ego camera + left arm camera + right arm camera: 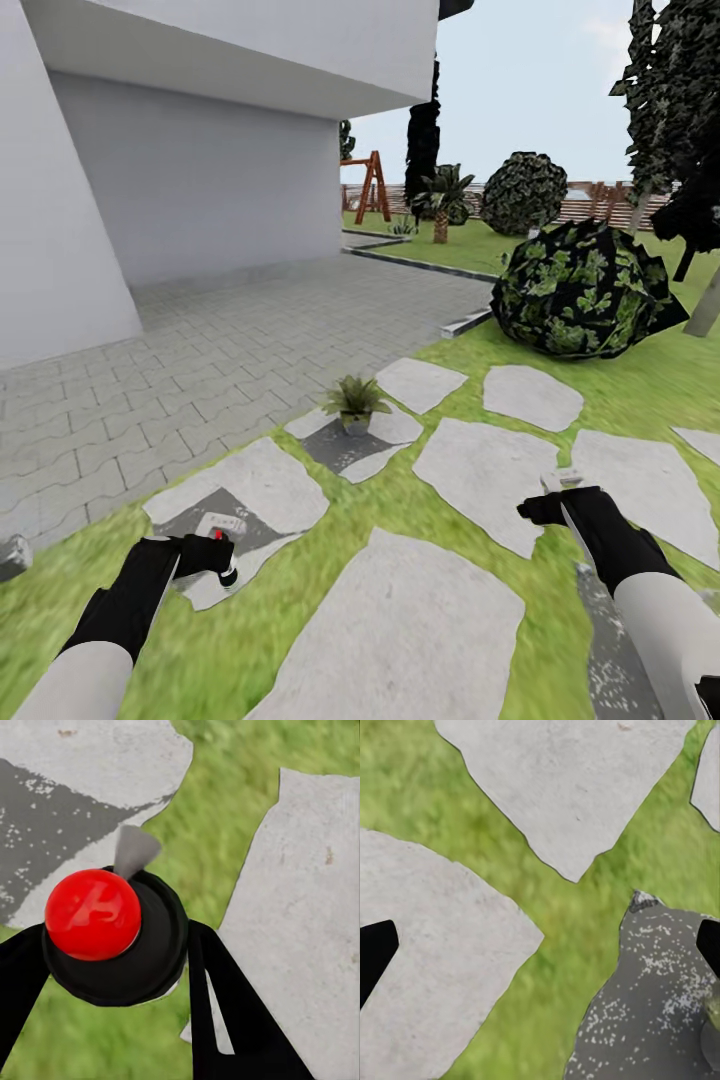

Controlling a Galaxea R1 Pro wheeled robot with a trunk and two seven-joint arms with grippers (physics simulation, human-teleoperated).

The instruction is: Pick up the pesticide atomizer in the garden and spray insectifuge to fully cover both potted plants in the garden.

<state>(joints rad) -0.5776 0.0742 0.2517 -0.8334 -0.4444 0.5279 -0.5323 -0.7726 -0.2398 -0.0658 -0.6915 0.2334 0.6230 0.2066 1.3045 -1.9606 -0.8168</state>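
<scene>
White forearms, black wrists, black fingers [240,1020] — apparently matte

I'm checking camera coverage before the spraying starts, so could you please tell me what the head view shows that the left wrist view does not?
Head view alone: a potted plant on a stone slab, a round leafy bush, the grey paved yard, the white building wall, and the right hand, with nothing seen in it.

Left wrist view alone: a close look at the red knob on the black round body held between the fingers.

Both: the left hand shut on the pesticide atomizer, over lawn and pale slabs.
</scene>
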